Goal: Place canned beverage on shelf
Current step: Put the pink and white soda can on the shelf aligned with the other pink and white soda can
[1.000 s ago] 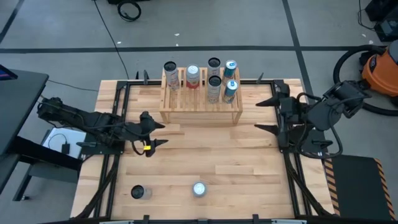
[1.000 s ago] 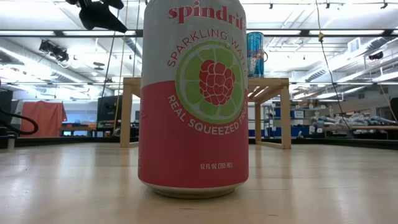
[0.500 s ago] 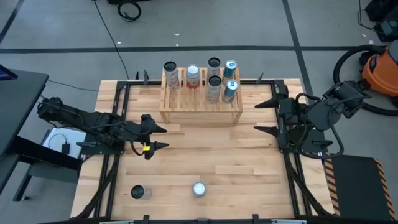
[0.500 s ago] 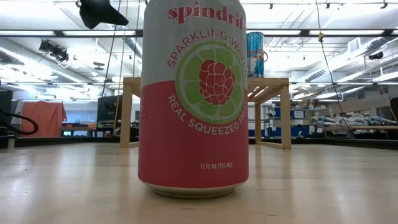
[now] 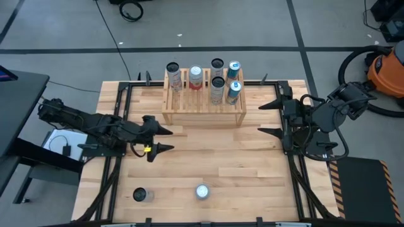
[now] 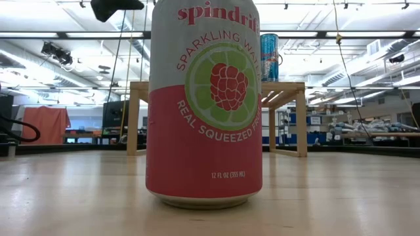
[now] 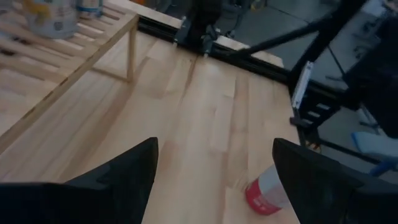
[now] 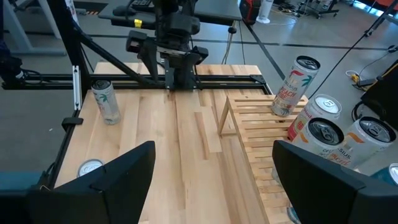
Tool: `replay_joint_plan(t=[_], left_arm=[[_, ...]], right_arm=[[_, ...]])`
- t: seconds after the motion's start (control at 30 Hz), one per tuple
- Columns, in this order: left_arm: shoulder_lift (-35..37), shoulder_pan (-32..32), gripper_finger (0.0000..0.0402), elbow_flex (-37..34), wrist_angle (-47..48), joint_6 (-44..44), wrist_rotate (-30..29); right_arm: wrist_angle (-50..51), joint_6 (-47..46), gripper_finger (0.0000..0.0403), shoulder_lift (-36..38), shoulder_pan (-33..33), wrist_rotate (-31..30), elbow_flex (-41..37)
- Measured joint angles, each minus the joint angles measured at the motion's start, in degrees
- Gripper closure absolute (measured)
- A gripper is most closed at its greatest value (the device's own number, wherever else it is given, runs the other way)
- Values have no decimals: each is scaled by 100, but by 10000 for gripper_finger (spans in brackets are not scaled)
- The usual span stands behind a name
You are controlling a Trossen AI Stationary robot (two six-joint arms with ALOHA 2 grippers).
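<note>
- Pale wood covers the worktop (image 5: 214,161), and the shelf (image 5: 203,104) stands at its far edge, midway between the two arms.
- Six cans stand upright on the shelf: a peach-coloured can (image 5: 173,74) at the left end, a red-and-white can (image 5: 195,77) next to it, then a dark-topped can (image 5: 217,66) and a blue can (image 5: 234,69) at the back, with a grey can (image 5: 218,89) and a teal can (image 5: 233,91) in front of those.
- Two more cans remain on the worktop near the front edge, both upright and well apart from the shelf: the pink raspberry can (image 5: 202,192) near the middle, and a dark-topped can at the front left (image 5: 140,195).
- From the low view, the pink raspberry can fills the foreground, with the shelf's legs behind it.
- Left pincer (image 5: 165,139) hangs above the worktop on the left side, just in front of the shelf's left corner; its fingers are spread apart and hold nothing.
- Through the left wrist view, bare boards lie between the fingers, with the shelf's edge on one side and the pink can off to the other.
- Right pincer (image 5: 270,117) waits at the right side of the worktop, near the shelf's right end, its fingers spread wide and empty.
</note>
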State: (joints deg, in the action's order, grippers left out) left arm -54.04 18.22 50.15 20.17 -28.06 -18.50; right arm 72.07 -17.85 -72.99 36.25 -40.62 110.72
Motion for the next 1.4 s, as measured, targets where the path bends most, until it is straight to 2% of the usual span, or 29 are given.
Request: replay_joint_plan(t=[0.1, 0.33, 0.4, 0.57, 0.77, 1.0, 1.4], left_arm=[[-4, 1, 83, 0, 25, 140, 81], [-208, 53, 83, 0, -120, -282, 152], [-397, 153, 83, 5, -480, -235, 191], [-968, 384, 83, 88, -863, 352, 275], [-1232, 809, 83, 94, -738, 1117, 1027], [-1237, 931, 83, 94, -760, 1199, 986], [-1233, 662, 83, 94, -925, 1555, 996]], right_arm=[[1, 0, 68, 0, 0, 0, 0], [8, 52, 68, 0, 0, 0, 0], [7, 111, 68, 0, 0, 0, 0], [2, 129, 68, -2, 0, 0, 0], [4, 129, 68, -2, 0, 0, 2], [17, 153, 68, -2, 0, 2, 2], [21, 151, 68, -2, 0, 2, 2]])
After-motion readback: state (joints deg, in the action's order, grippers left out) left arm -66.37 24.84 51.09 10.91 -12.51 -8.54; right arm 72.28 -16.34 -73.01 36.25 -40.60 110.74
